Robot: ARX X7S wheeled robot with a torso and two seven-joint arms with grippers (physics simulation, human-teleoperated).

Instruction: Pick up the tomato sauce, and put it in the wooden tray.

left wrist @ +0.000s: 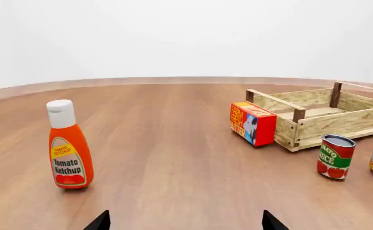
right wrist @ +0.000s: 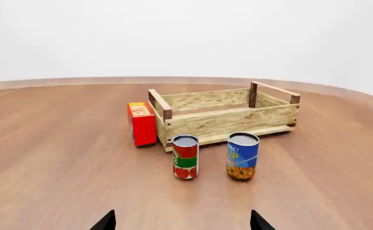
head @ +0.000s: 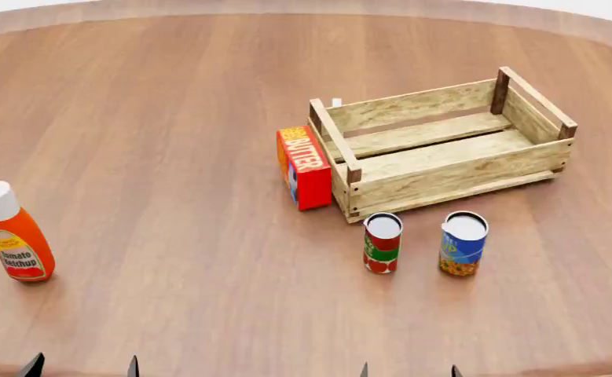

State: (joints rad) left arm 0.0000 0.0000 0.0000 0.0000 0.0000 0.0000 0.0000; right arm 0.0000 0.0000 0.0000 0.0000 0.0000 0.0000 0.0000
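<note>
While both arms sit low at the near edge of the scene, only their dark fingertips show. At the bottom edge of the head view the left gripper (head: pixel 82 367) shows two tips set well apart, and the right gripper (head: pixel 408 370) shows the same toward the lower right; both claws are spread and hold nothing. The left wrist view has its tips (left wrist: pixel 100 221) at the bottom edge, and the right wrist view likewise (right wrist: pixel 106 221).

Beyond the grippers lies the round wooden table (head: pixel 180 118). At the left of the head view, a little above the left claw, the ketchup bottle (head: pixel 16 233) stands upright, orange with a white cap, well apart from everything else.

Right of centre in the head view the tomato sauce (head: pixel 382 243) stands upright on the table, a small can with a red and green label and a pale flat top. Just to its right, not touching, stands the blue-and-yellow can (head: pixel 463 243), of like size. In the right wrist view the tomato sauce (right wrist: pixel 186 157) is near the middle of the frame, between the claw's tips and the crate.

Farther back, in the upper right of the head view, sits the wooden tray (head: pixel 447 169), an open slatted crate with darker corner posts, near the cans but apart from them. A red and orange butter box (head: pixel 303 167) stands against its left end.
</note>
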